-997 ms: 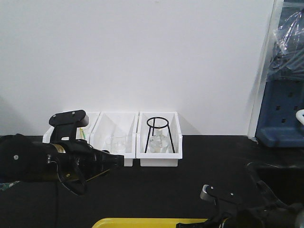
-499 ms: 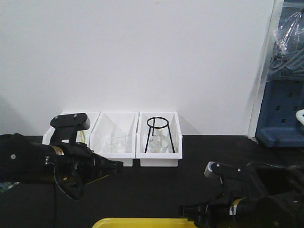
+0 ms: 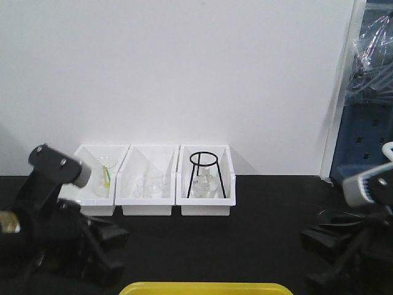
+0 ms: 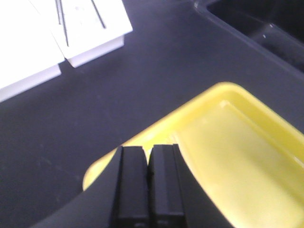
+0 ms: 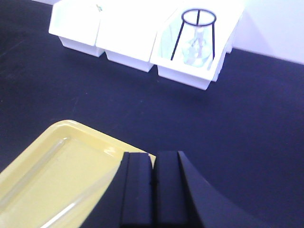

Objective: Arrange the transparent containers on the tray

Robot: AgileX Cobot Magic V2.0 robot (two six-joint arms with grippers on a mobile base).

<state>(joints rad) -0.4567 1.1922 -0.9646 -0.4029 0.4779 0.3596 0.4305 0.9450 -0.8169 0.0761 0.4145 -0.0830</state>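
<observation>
Left claw [image 4: 148, 190]: I see my left claw's two black pads pressed flat together with nothing between them, poised by the far left corner of the tray.
Right claw [image 5: 153, 190]: also closed and empty, over the tray's other end.
Broad bright-yellow plastic tray [image 4: 237, 156]: on the black desk [image 5: 266, 123], nearest me; in the right wrist view a faint clear streak [image 5: 71, 209] lies in it, perhaps one slender glass test tube, though I cannot be sure.
Handling: I judge such tubes light, slippery and brittle, so I would pinch mid-length, gently.
Three white plastic bins [image 3: 147, 184]: far back by the wall, holding clear beakers and a flask under a black wire stand [image 3: 204, 175].
</observation>
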